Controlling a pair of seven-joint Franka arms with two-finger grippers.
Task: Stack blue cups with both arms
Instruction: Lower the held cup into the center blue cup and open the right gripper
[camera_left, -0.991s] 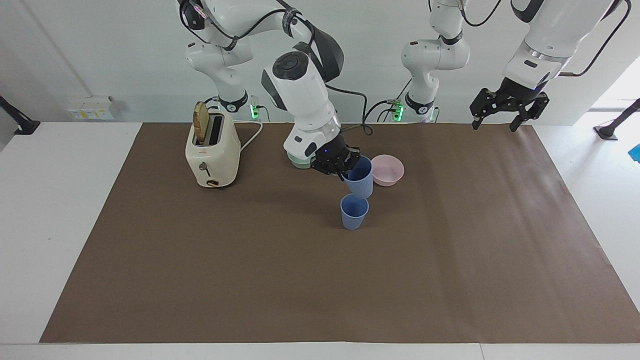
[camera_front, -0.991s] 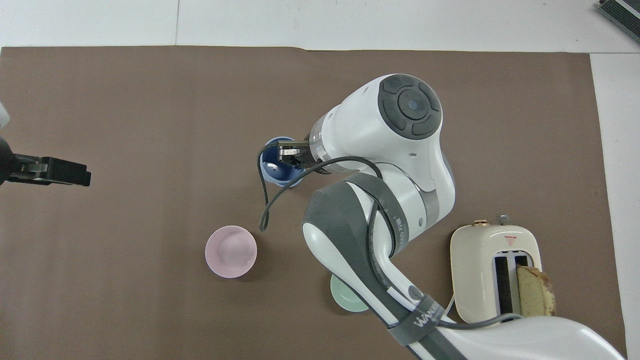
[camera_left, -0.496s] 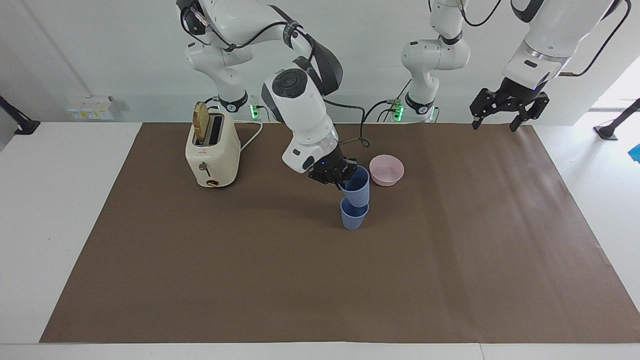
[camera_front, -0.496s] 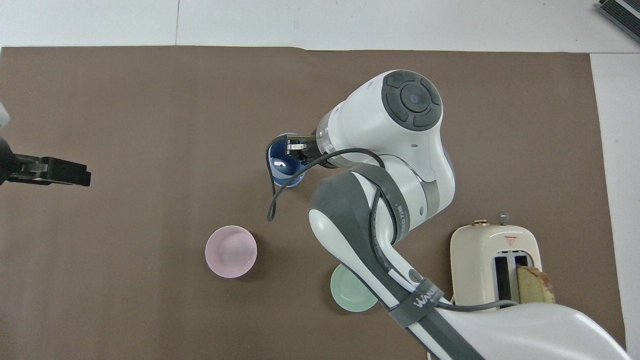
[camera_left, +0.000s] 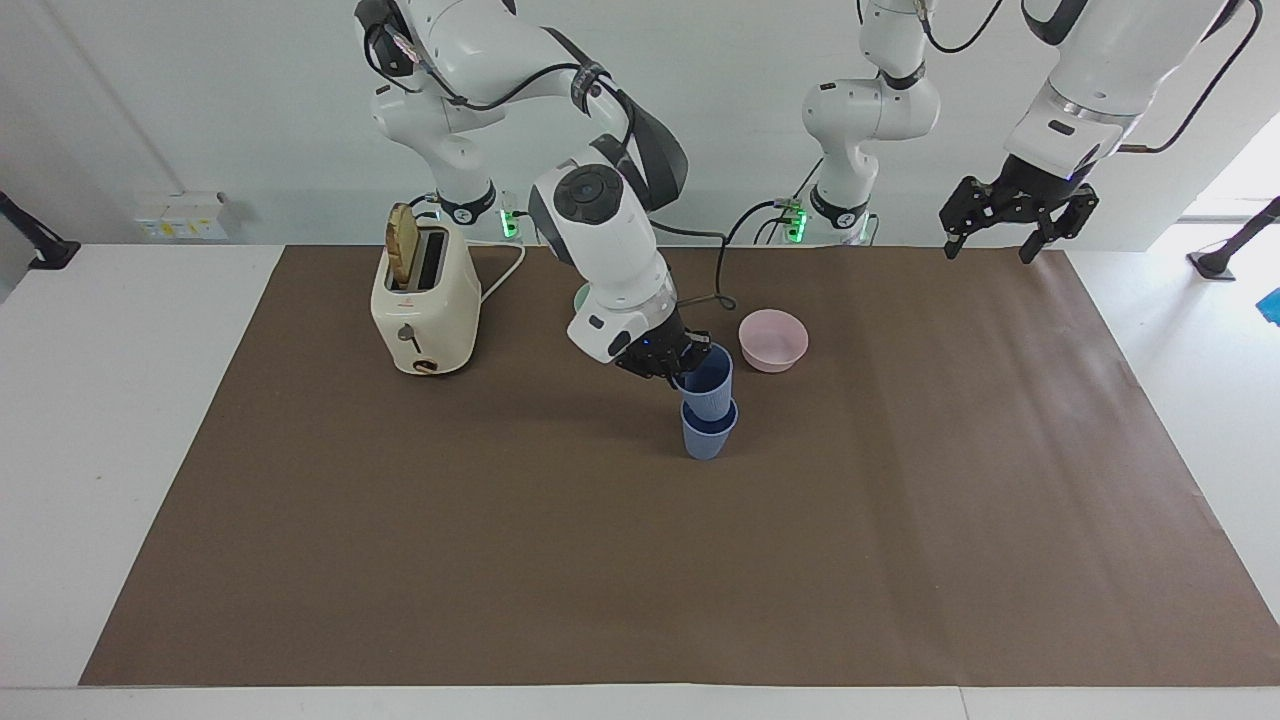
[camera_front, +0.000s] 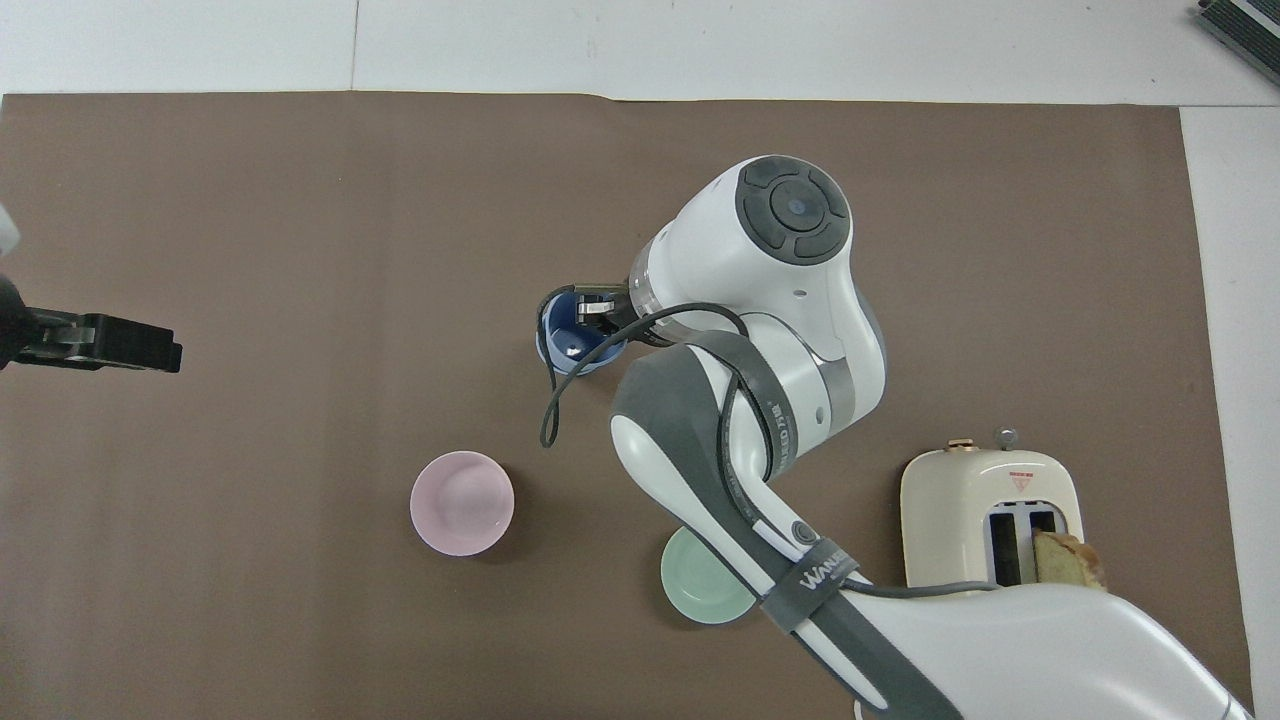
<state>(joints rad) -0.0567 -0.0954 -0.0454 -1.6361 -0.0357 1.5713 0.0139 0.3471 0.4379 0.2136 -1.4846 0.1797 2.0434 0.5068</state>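
Observation:
Two blue cups stand near the middle of the brown mat. The lower cup (camera_left: 708, 437) stands upright on the mat. The upper cup (camera_left: 708, 386) sits partway inside it, a little tilted. My right gripper (camera_left: 684, 366) is shut on the upper cup's rim, on the side toward the right arm's end. In the overhead view the right gripper (camera_front: 597, 309) sits on the rim of the nested cups (camera_front: 572, 344), and the arm hides part of them. My left gripper (camera_left: 1005, 228) waits open and empty, up in the air over the left arm's end of the mat; it also shows in the overhead view (camera_front: 100, 343).
A pink bowl (camera_left: 773, 340) sits next to the cups, nearer to the robots. A mint-green bowl (camera_front: 700, 592) lies partly under the right arm. A cream toaster (camera_left: 425, 305) holding a slice of bread stands toward the right arm's end.
My right gripper has come down with the upper cup and set it into the standing cup. The left arm has not moved.

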